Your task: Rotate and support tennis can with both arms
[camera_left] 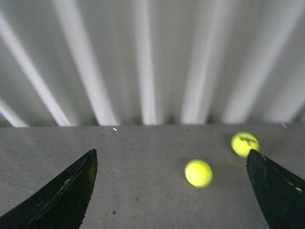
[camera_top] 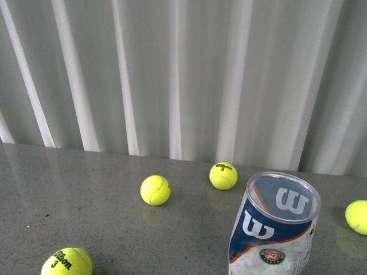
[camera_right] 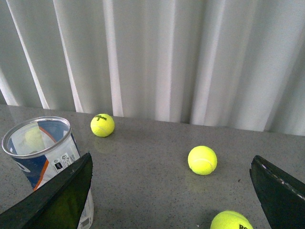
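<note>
The tennis can (camera_top: pixel 275 226) stands upright at the front right of the grey table, open mouth up, its navy-and-white "W" label and round emblem facing me. In the right wrist view the tennis can (camera_right: pixel 40 152) sits partly behind one finger. My right gripper (camera_right: pixel 171 164) is open with nothing between its fingers, beside the can and apart from it. My left gripper (camera_left: pixel 171 157) is open over bare table, and the can is out of its view. Neither arm shows in the front view.
Several yellow-green tennis balls lie loose on the table (camera_top: pixel 86 195): one mid-table (camera_top: pixel 155 190), one behind the can (camera_top: pixel 223 176), one at the right edge (camera_top: pixel 358 216), one front left (camera_top: pixel 66 263). A white pleated curtain (camera_top: pixel 183 69) hangs behind the table.
</note>
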